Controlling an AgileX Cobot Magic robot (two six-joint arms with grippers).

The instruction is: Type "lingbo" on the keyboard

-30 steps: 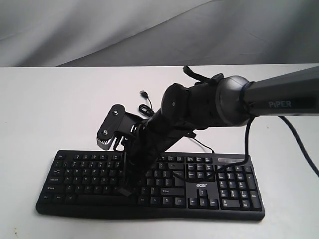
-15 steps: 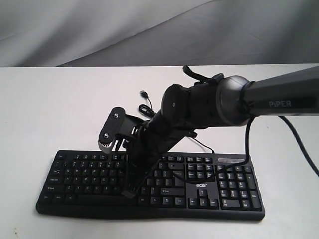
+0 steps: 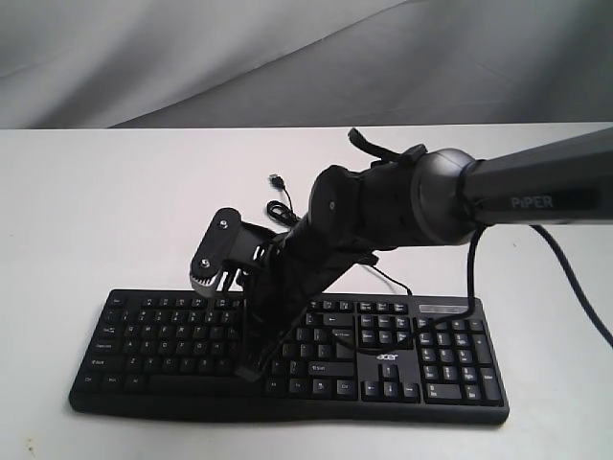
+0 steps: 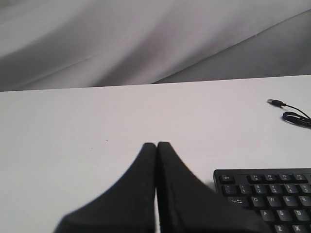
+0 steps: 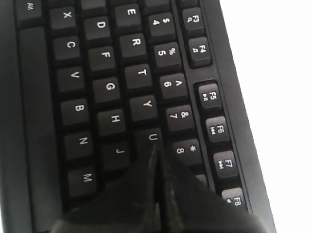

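Black keyboard (image 3: pixel 402 364) lies flat on the white table (image 3: pixel 96 192). Right gripper (image 5: pixel 155 148): fingers pressed together, nothing held, tip at the U key (image 5: pixel 153 137). Left gripper (image 4: pixel 156 144): likewise closed and empty, beside the keyboard's end. Risk, I judge: the tip straddles key borders, so a press may hit a wrong neighbour.

A white table (image 3: pixel 105 192) fills the lower two thirds of the exterior view, its surface plain and matte. Behind it, across the top of the frame, hangs a grey cloth backdrop (image 3: pixel 287 57) with soft diagonal folds, lighter at upper left and darker toward the right.
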